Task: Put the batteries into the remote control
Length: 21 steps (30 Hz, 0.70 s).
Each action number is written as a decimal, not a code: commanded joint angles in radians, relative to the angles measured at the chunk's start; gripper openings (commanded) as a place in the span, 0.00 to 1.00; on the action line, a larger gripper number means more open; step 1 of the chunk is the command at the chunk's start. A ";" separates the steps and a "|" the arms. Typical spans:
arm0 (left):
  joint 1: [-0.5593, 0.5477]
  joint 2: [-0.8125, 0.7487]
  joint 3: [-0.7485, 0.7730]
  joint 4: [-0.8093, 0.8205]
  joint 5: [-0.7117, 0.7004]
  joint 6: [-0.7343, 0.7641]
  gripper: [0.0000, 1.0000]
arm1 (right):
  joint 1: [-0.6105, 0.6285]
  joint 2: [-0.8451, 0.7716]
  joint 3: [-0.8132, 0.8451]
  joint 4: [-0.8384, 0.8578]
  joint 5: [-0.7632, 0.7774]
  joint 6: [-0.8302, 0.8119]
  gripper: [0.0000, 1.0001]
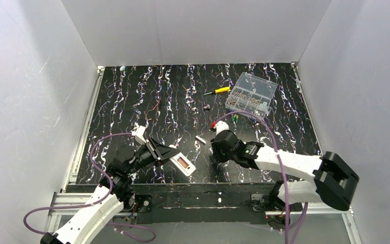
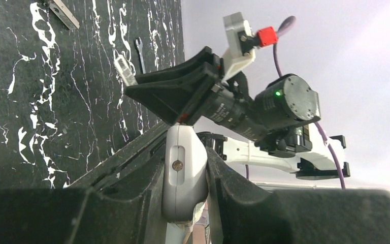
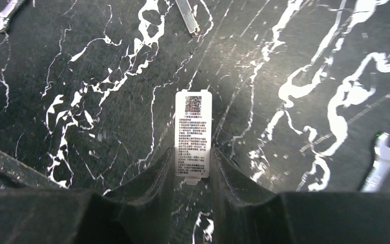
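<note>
Obs., progress: early stage, nothing loaded yet. The batteries (image 1: 235,118), two small green cylinders, lie side by side on the desk (image 1: 147,96) just in front of the clear box (image 1: 251,95), well apart from the remote control (image 1: 184,164). The remote control is at the near left of the desk, held out in the left pincer (image 1: 165,152). The top view shows a reddish recess in its upturned face, which I take to be the open battery bay. The battery cover (image 3: 193,127) is off the handset. Left to do, by my reckoning: dispose of the cover, fetch each battery, seat both, refit the cover. Left pincer: clamped nearly fully closed on the broad faces of the remote's white body, both fingers pressed against it. Right pincer (image 3: 193,165): pointing down at the desk near centre, jaws partly closed, with the near end of the white labelled cover between them and a finger against each long edge, so it looks gripped. I cannot tell whether the cover's far end rests on the desk.
</note>
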 commanded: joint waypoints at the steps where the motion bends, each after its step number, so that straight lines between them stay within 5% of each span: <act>1: -0.005 -0.037 0.020 0.010 0.009 0.008 0.00 | -0.009 0.111 -0.021 0.164 -0.046 0.048 0.25; 9: -0.005 -0.055 0.026 -0.027 -0.004 0.013 0.00 | -0.009 0.199 -0.026 0.170 -0.049 0.063 0.35; 16: -0.004 -0.044 0.029 -0.023 0.000 0.014 0.00 | -0.009 0.181 -0.002 0.129 -0.039 0.064 0.64; 21: -0.005 -0.042 0.034 -0.026 0.002 0.015 0.00 | -0.026 0.097 0.065 0.046 0.010 0.057 0.68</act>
